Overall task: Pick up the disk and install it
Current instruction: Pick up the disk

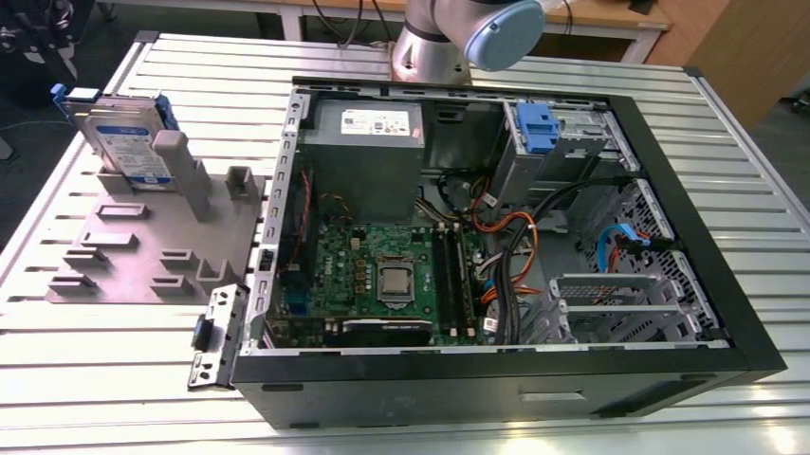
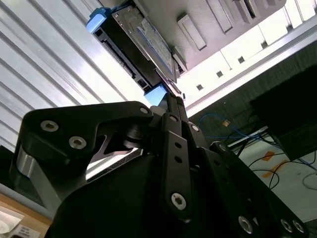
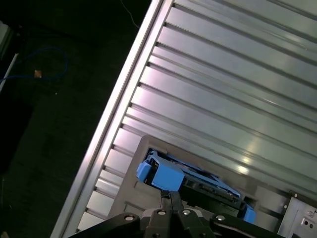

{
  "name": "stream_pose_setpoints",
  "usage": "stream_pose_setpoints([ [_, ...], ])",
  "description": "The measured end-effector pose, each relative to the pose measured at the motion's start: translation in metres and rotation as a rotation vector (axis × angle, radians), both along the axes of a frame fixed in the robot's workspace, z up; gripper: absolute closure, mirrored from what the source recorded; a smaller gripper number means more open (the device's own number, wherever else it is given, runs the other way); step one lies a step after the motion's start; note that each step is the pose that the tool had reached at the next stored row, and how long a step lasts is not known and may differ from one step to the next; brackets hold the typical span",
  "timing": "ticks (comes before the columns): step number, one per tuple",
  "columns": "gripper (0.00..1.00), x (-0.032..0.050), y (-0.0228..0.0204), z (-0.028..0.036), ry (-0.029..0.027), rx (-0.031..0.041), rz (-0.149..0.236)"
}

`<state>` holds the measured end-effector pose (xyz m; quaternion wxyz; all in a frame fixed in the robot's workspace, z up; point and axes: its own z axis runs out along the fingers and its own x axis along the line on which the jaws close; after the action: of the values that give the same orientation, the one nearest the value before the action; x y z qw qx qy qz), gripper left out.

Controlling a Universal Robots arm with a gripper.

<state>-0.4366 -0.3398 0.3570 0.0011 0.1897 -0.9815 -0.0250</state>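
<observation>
Your jaws are together, tips at the blue rail of the disk. It stands upright in the grey fixture on the tabletop, a fixture post just beside it, with the open computer case to the exterior view's right.

Disk seemingly upright in grey stand

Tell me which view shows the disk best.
Exterior view: the disk stands upright in the grey fixture, label face and blue rails visible. The second wrist view shows it at a slant, edge and label; the first wrist view shows its edge and blue rail ends.
</observation>
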Motion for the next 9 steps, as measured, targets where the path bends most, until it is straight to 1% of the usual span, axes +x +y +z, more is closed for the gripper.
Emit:
stream_pose_setpoints([
  [3,0.89,0.0,0.0,0.0,0.0001,0.0,0.029],
  [9,0.89,0.0,0.0,0.0,0.0001,-0.0001,0.105],
])
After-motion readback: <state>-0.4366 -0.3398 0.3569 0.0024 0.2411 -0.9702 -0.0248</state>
